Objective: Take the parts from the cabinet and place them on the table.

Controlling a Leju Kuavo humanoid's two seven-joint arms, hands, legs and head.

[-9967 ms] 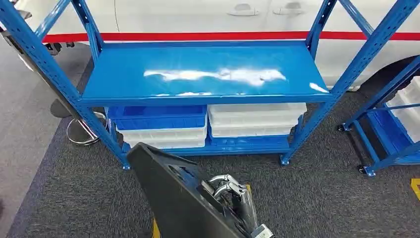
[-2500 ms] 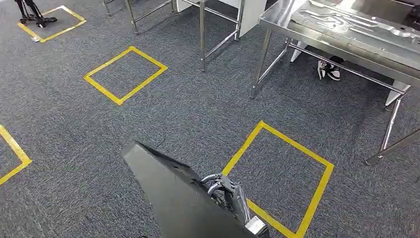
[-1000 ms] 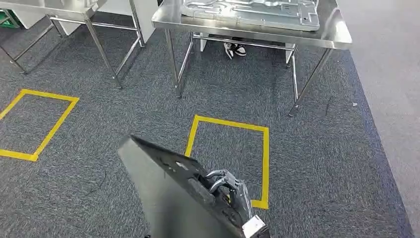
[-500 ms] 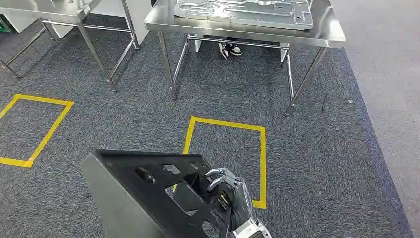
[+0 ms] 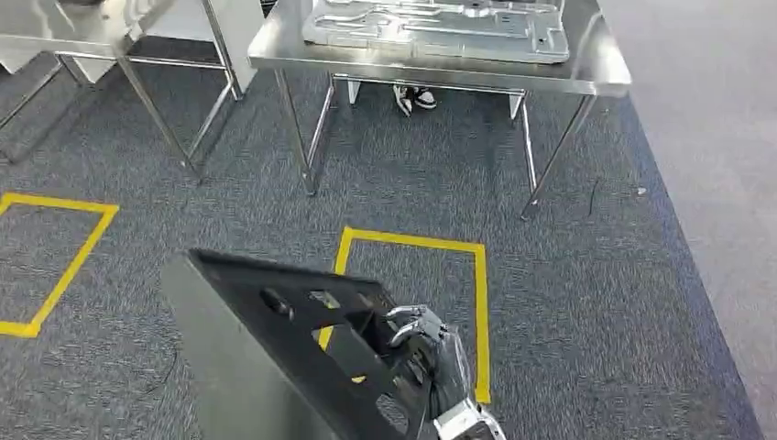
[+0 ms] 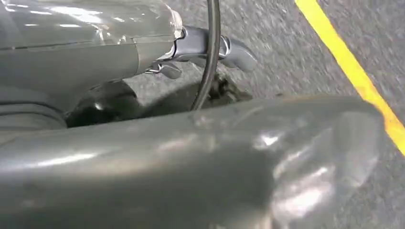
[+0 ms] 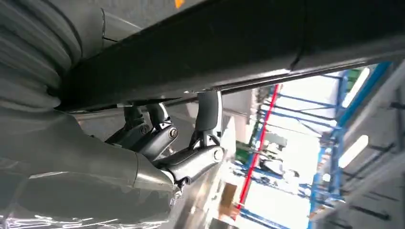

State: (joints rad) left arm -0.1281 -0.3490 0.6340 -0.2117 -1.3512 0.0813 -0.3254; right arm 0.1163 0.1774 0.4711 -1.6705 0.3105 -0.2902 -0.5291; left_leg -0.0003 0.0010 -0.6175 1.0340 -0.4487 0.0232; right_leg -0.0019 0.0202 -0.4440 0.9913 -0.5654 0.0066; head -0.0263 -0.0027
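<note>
Here the right robot hand [image 5: 423, 353] grips the black panel [image 5: 275, 357] by a cutout edge, its left robot hand [image 6: 210, 47] held open; open carpet [image 5: 596, 293] lies ahead, steel tabletop [image 5: 600, 73] well beyond

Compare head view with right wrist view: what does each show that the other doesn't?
Head view alone: the steel table ahead bearing a silver stamped panel, shoes beneath it, grey carpet and a yellow floor square. Right wrist view alone: blue racking and a red stripe in the bright background. Both: the right hand gripping the black part.
</note>
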